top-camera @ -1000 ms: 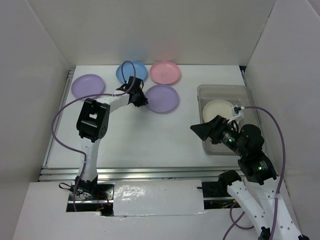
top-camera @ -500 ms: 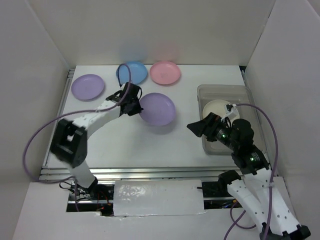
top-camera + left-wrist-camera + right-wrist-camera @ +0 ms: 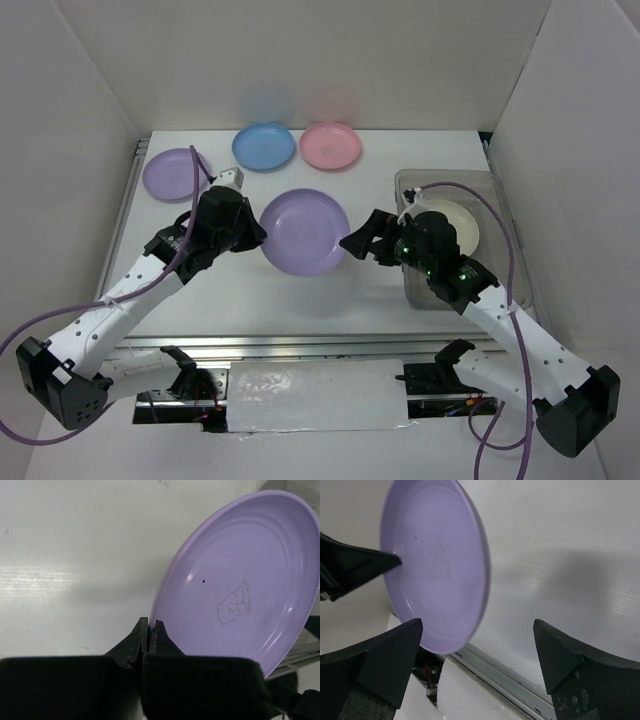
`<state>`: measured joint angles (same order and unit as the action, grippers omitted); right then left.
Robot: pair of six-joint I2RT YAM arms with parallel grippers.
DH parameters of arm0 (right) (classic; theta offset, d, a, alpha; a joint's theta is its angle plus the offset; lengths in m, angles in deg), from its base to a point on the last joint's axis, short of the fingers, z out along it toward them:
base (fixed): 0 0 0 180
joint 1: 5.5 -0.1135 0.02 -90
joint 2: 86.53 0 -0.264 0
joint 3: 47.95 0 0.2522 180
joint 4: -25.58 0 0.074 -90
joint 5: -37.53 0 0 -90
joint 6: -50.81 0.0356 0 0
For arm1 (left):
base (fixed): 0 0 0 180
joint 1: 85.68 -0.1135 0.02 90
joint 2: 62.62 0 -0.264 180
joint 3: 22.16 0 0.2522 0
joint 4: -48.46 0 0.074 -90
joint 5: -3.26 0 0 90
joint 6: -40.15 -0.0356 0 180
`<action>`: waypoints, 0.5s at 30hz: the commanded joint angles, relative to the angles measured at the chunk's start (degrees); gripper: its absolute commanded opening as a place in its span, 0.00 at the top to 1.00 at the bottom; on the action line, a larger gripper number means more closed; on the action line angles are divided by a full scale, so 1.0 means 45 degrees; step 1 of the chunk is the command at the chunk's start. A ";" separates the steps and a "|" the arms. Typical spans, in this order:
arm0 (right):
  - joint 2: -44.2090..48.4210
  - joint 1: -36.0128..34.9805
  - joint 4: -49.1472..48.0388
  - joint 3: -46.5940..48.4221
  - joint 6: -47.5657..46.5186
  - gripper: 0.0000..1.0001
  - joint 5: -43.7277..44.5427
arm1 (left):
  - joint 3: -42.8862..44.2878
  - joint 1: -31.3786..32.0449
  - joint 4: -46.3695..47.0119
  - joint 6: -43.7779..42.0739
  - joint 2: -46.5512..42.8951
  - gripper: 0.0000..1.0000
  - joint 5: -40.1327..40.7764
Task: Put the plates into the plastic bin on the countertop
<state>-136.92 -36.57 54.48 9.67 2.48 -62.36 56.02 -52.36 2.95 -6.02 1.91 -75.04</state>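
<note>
I saw tiny lettering (image 3: 247, 591) beside a bear outline (image 3: 228, 613) on the round purple plastic plate (image 3: 250, 545), but couldn't read it.

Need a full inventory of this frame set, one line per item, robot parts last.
Held purple round plastic plate: one, purple, tilted over the middle of the countertop.
Flat purple round plastic plate: one, purple, far left.
Blue round plastic plate: one, blue, far edge.
Pink round plastic plate: one, pink, far edge, right of the blue one.
Cream round plate: one, cream, inside the bin.
Translucent rectangular plastic bin: one, greyish, right side.
Matte countertop: one, white.
Metal rail: one, silver, front edge.
Left gripper: black, shut on the held plate's rim.
Right gripper: black, open, facing the held plate.
</note>
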 commanded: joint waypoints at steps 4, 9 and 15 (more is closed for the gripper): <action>-0.1161 -0.0985 -0.1313 0.1189 -0.0041 0.03 0.1474 | -0.0195 0.0134 -0.0212 -0.0327 -0.0609 1.00 -0.0529; -0.2472 -0.1279 -0.0650 0.1913 -0.0041 0.15 0.3328 | -0.0215 0.0154 -0.0269 -0.0327 -0.1097 1.00 -0.0707; -0.3255 -0.1396 -0.0863 0.2109 0.0329 0.89 0.3875 | -0.0058 0.0134 -0.0620 -0.0542 -0.1216 1.00 -0.0590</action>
<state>-151.54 -42.34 51.95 16.47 3.59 -50.62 54.07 -51.98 -0.57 -7.57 -2.18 -77.55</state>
